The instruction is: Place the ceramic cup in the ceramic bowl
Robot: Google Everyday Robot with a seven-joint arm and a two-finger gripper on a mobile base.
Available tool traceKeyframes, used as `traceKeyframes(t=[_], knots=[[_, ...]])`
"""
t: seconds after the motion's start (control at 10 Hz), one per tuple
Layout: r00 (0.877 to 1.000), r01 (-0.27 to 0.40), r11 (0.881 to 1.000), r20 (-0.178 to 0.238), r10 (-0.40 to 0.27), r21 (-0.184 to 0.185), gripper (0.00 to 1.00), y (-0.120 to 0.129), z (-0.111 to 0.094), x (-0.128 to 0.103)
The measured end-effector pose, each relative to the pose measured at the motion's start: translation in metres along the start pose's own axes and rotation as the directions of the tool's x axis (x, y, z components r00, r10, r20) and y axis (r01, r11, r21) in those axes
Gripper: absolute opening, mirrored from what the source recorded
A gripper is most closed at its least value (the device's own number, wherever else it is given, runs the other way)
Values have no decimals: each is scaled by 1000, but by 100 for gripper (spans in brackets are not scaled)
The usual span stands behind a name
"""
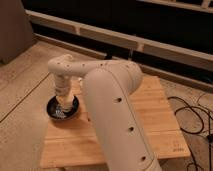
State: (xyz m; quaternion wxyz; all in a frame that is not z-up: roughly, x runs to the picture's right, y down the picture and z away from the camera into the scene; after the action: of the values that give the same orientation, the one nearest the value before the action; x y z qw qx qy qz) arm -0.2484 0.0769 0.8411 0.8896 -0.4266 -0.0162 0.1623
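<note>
- The gripper (pixel 64 103) sits at the lower end of the arm's short vertical section, left of the frame's centre, reaching down into the ceramic bowl (pixel 51 109); how its grip stands, spread or closed, cannot be told from this view.
- The ceramic bowl is dark with pale speckling inside and rests on the left part of the wooden table (pixel 155 112), close to the table's left edge.
- The ceramic cup cannot be picked out as a separate thing: there is only a pale shape at the gripper's tip, over the inside of the bowl, and where gripper ends and cup begins is not clear.
- The white arm (pixel 112 107) fills the middle of the frame: 1 thick segment rises from the bottom edge, bends at the centre, and a thinner segment runs left to an elbow above the bowl.
- The table is light slatted wood, lying across the lower half of the frame.
- Black cables (pixel 192 120) loop on the floor at the right edge.
- The speckled floor (pixel 22 87) spreads over the left side, and a dark wall with pale ledges (pixel 125 39) crosses the top.
</note>
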Motion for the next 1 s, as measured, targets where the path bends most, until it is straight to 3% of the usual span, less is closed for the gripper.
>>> traceKeyframes(t=[0.4,1.0], knots=[[999,29,1000,-17,-29,-3,77,-7,-5,-12],[999,41,999,-30,-41,-16,80,-5,-4,-14]])
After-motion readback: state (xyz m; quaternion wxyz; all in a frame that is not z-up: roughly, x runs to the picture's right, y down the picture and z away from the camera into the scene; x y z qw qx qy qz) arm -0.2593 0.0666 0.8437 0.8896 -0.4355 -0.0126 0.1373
